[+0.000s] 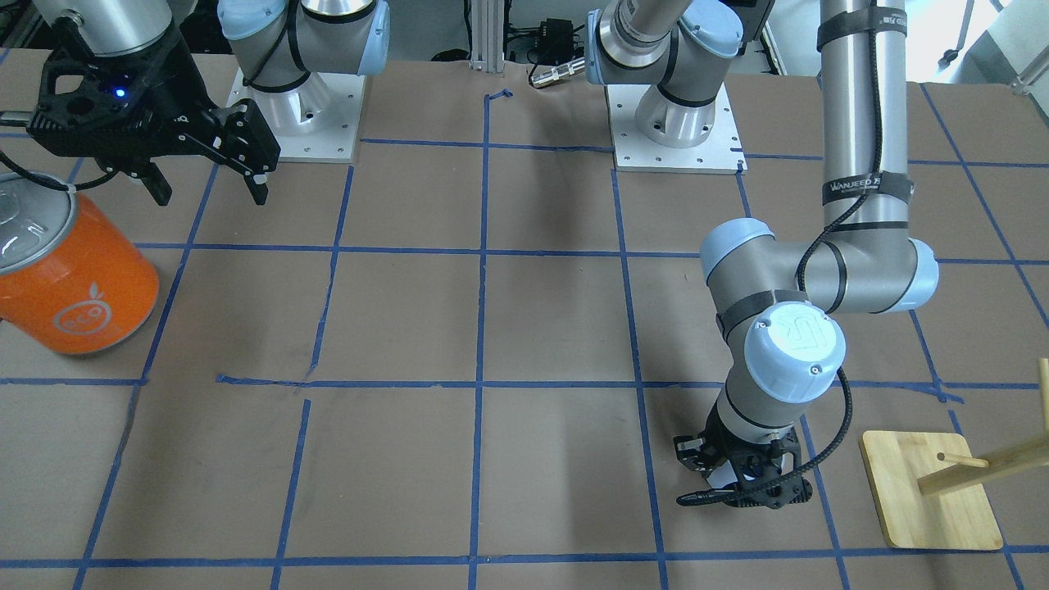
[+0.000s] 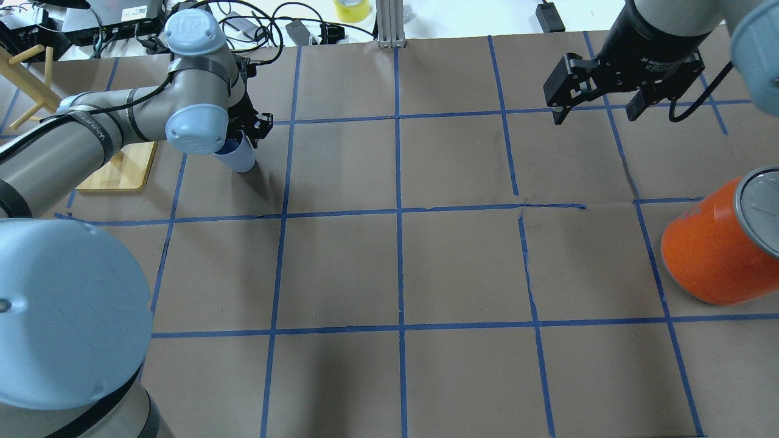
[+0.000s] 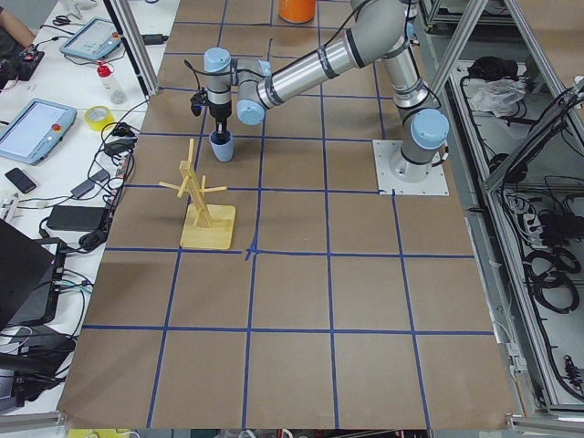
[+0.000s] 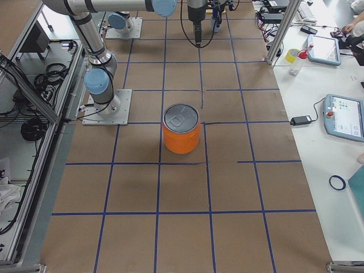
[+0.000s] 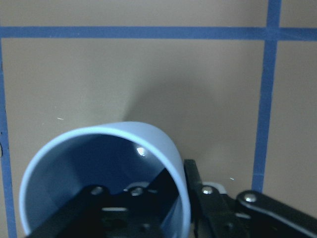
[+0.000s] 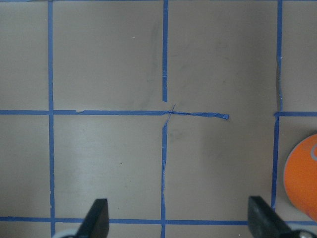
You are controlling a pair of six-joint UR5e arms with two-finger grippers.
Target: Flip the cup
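The cup (image 2: 239, 158) is a small pale lavender-blue tumbler with a bluer inside. It stands mouth up near the table's far left and also shows in the exterior left view (image 3: 222, 147). My left gripper (image 2: 243, 135) reaches down onto its rim. In the left wrist view the cup (image 5: 74, 163) fills the lower left, and the left gripper (image 5: 171, 196) is opening around its wall, one finger inside and one outside. In the front-facing view the left gripper (image 1: 742, 475) hides most of the cup. My right gripper (image 2: 599, 112) hangs open and empty above the table at the far right.
A big orange can (image 2: 712, 249) with a silver lid stands at the right edge, below and beside the right gripper; it also shows in the front-facing view (image 1: 78, 279). A wooden peg stand (image 2: 122, 170) on a flat base sits just left of the cup.
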